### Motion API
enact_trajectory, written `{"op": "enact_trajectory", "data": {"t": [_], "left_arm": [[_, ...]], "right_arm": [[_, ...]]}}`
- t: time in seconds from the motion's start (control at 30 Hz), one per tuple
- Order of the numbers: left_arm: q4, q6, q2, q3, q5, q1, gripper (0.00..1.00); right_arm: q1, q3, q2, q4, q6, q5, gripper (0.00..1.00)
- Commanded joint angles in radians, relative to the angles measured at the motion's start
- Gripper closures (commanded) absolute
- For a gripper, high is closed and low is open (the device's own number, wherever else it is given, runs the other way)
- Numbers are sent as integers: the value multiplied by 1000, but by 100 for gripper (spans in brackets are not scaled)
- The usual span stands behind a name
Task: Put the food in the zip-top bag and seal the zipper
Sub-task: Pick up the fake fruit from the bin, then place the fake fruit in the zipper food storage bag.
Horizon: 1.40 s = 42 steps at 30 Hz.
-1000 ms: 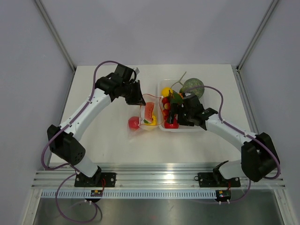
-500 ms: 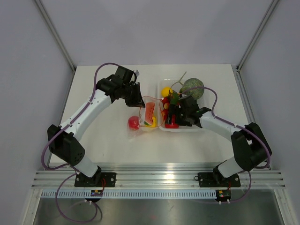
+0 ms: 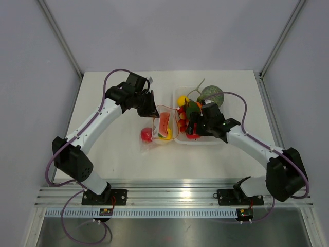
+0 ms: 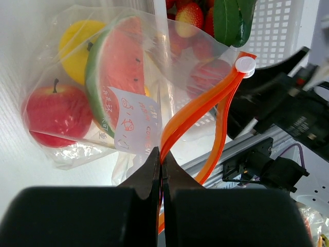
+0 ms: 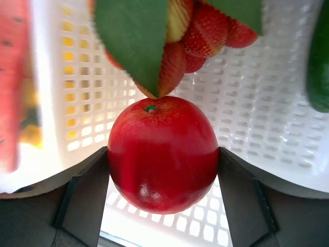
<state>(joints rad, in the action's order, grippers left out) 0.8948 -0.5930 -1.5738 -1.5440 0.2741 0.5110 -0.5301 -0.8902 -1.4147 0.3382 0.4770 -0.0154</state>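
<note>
Your left tool is clenched on the red-orange zipper, holding open the mouth of the zip-top bag. The bag lies mid-tabletop, just left of the white basket, and already contains a bagged apple, a watermelon slice and a lemon. Your right tool sits down in the basket, its fingers pressed against both sides of a red apple, grasping it. By my judgement the job is partway: strawberries, a green leaf and other food are left in the basket, and the zipper is not yet sealed.
</note>
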Motion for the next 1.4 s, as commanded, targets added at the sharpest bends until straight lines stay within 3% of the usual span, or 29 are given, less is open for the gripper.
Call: {"op": "enact_trajectory", "data": {"t": [0.0, 0.37, 0.57, 0.73, 0.83, 0.87, 1.0, 1.2, 1.37], "left_arm": [[-50, 9, 18, -7, 22, -6, 100], [-4, 38, -45, -107, 20, -6, 100], [-10, 39, -25, -100, 30, -5, 100], [16, 48, -15, -108, 7, -6, 100], [23, 61, -3, -119, 25, -5, 100], [23, 64, 0, -122, 27, -5, 100], [41, 71, -2, -151, 13, -6, 100], [35, 59, -25, -157, 33, -6, 100], [35, 52, -32, -172, 31, -6, 100]], "right_arm": [[-4, -61, 152, 73, -31, 75, 52], [-33, -249, 369, 191, -6, 55, 52], [-233, -360, 260, 139, 24, 143, 49], [-274, -374, 119, 53, 80, 97, 48], [-277, -374, 47, 42, 100, 89, 39], [-278, -381, 24, 54, 104, 91, 25], [-281, -392, 48, 96, 95, 124, 2], [-281, -389, 146, 142, 63, 242, 3], [-280, -322, 184, 151, 72, 298, 30]]}}
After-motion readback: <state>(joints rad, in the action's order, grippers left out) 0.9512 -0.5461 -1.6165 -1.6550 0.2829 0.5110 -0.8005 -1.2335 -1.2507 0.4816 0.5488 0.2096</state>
